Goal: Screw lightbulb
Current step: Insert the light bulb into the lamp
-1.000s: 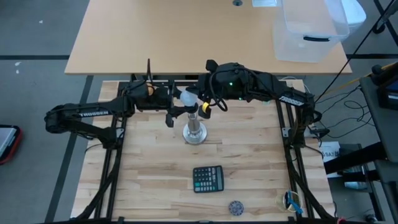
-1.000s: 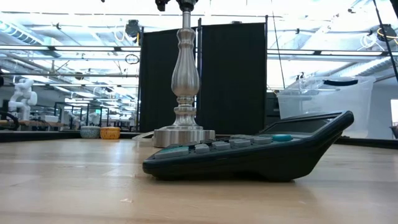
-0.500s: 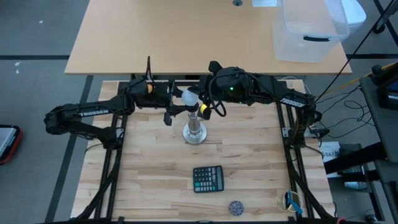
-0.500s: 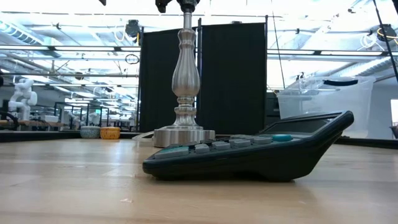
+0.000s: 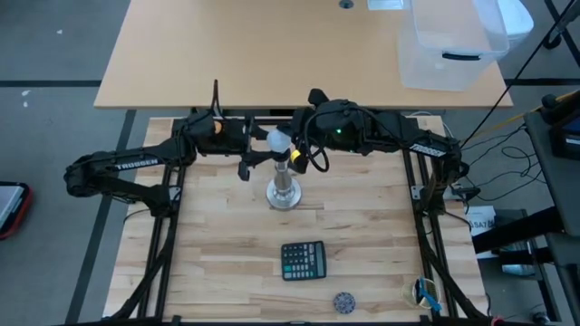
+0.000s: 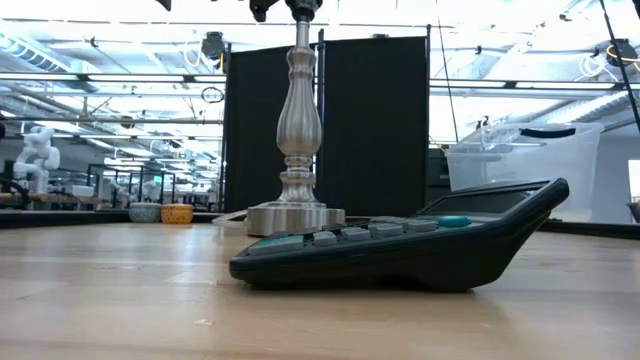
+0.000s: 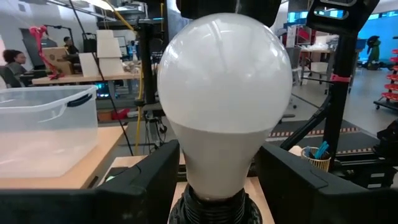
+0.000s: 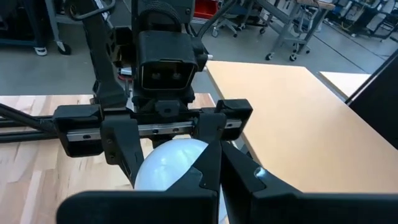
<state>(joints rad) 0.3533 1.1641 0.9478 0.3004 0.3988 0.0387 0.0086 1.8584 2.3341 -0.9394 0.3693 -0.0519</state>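
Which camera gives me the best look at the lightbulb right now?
The left wrist view: the lightbulb fills it, seated in the dark socket. The high view shows a small white globe; the right wrist view only its top; the low view misses it.

Frosted white lightbulb (image 7: 224, 93), upright, base apparently in dark socket (image 7: 214, 208)

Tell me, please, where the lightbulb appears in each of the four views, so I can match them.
High view: the lightbulb is above the silver stand, between both arms.
Low view: not in it; only the stand shows.
Left wrist view: it fills the centre, between that arm's fingers.
Right wrist view: it sits low, partly hidden.
Shared landmark: the clear plastic bin.
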